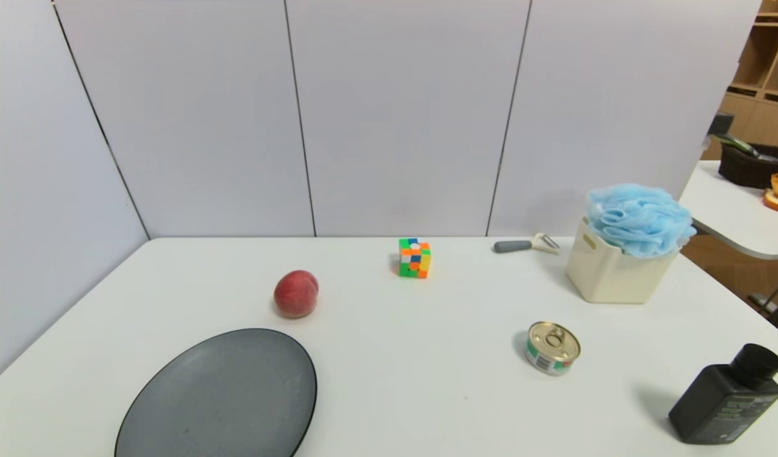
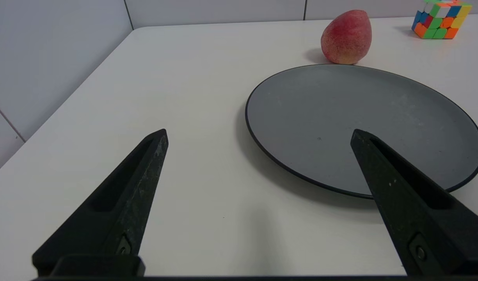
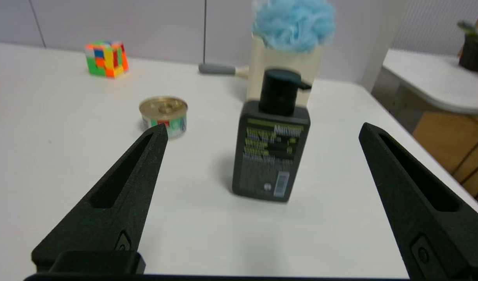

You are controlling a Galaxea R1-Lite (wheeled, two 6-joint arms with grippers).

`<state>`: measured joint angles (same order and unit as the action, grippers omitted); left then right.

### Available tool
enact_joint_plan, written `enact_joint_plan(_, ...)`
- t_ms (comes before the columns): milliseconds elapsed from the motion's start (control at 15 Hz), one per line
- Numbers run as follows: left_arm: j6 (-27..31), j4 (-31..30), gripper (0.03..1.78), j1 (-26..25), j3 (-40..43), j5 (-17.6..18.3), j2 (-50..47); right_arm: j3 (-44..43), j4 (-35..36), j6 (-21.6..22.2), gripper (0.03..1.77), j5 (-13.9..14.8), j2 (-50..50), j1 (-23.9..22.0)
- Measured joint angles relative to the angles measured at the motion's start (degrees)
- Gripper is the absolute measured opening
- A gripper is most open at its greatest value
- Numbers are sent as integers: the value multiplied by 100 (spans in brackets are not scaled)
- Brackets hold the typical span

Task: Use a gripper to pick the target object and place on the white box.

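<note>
Blue mesh ruffles of the bath pouf (image 1: 639, 219) bulge out over the rim of the white box (image 1: 617, 273), which stands at the far right of the worktop (image 1: 427, 381); the pouf rests on and in the open top, so the placing looks done, judging by how things lie. Its soft bulk is wider than the opening, which is probably why it sits proud of the rim rather than sinking inside. Neither arm appears in the head view. The left claw (image 2: 258, 134) hangs low above the near left part of the worktop, spread wide with nothing between its fingers, with the grey plate (image 2: 363, 125) just ahead and the peach (image 2: 346, 37) beyond it. The right claw (image 3: 262, 132) is likewise spread and empty, low at the near right, facing the black pump bottle (image 3: 272, 152); the box and pouf stand behind that bottle, well clear of the claw. A small tin (image 1: 552, 348), a puzzle cube (image 1: 415, 258) and a grey-handled peeler (image 1: 525, 245) lie apart from the box and touch nothing. Both claws being released and back near the robot suggests a rest pose.
</note>
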<state>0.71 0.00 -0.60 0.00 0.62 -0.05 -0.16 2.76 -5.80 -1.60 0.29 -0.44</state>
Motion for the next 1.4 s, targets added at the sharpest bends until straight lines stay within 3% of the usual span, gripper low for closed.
enact_joint_plan(133,0,0,169,0,0,-2,0,-2,-311,173,169,39,-32,0)
enact_joint_plan(600,-2,0,169,0,0,0,0,16,-254,642,169,195,-39,0)
enact_joint_plan(1400,-5,0,169,0,0,0,0,16,-245,874,169,317,-39,0)
